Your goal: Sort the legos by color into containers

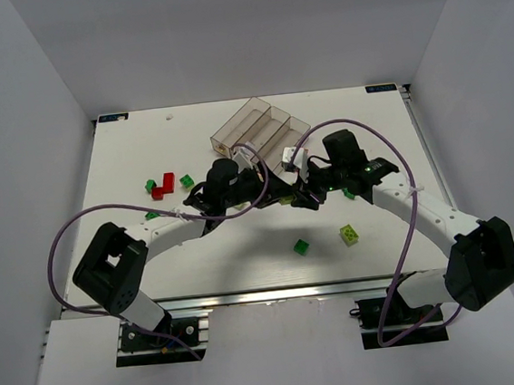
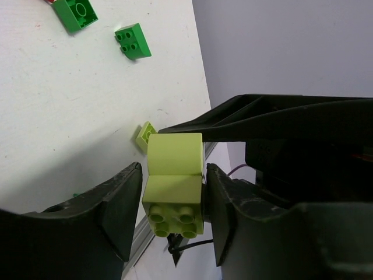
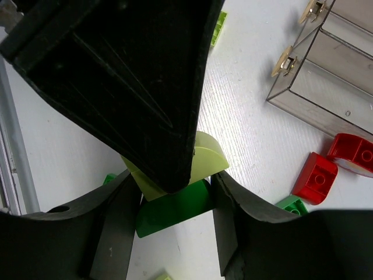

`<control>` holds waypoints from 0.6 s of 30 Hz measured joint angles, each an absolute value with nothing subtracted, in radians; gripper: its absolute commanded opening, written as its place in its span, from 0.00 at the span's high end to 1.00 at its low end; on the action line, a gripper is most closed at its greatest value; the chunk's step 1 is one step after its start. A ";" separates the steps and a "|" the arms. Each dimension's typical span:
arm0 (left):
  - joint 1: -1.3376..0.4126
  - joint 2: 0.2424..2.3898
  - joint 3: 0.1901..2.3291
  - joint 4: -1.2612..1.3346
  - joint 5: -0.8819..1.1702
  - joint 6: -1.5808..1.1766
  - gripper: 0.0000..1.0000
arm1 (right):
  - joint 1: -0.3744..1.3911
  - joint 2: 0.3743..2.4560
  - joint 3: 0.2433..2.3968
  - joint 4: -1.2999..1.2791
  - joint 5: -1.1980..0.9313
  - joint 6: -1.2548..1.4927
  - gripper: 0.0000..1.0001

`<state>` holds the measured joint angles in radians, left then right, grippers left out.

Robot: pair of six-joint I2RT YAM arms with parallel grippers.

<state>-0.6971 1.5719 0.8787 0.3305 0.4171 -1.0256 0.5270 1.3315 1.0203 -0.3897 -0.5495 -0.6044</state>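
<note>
A pale yellow-green lego point(image 2: 173, 175) sits between the fingers of my left gripper point(image 2: 173, 189), which press on both its sides. It is stuck onto a dark green lego point(image 3: 175, 213), and my right gripper point(image 3: 175, 201) is shut on that one. The two grippers meet nose to nose above mid-table, left gripper point(image 1: 273, 191) facing right gripper point(image 1: 305, 195). My left finger hides most of the pale lego point(image 3: 213, 158) in the right wrist view. The clear smoky containers point(image 1: 255, 129) stand behind the grippers.
Red legos point(image 1: 163, 185) and a green one point(image 1: 151, 184) lie at the left. A green lego point(image 1: 300, 246) and a yellow-green one point(image 1: 349, 234) lie near the front, another green lego point(image 1: 349, 193) by the right arm. The table's front rail point(image 2: 140, 245) is close below.
</note>
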 measured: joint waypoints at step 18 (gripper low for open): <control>-0.704 1.595 0.912 0.291 0.430 -0.994 0.99 | 0.529 1.322 1.020 -0.393 -0.535 -0.593 0.11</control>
<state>-0.7044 1.5951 0.9119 0.2909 0.4305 -0.9943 0.5285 1.3224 1.0199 -0.3931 -0.5354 -0.5934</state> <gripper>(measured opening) 0.477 0.891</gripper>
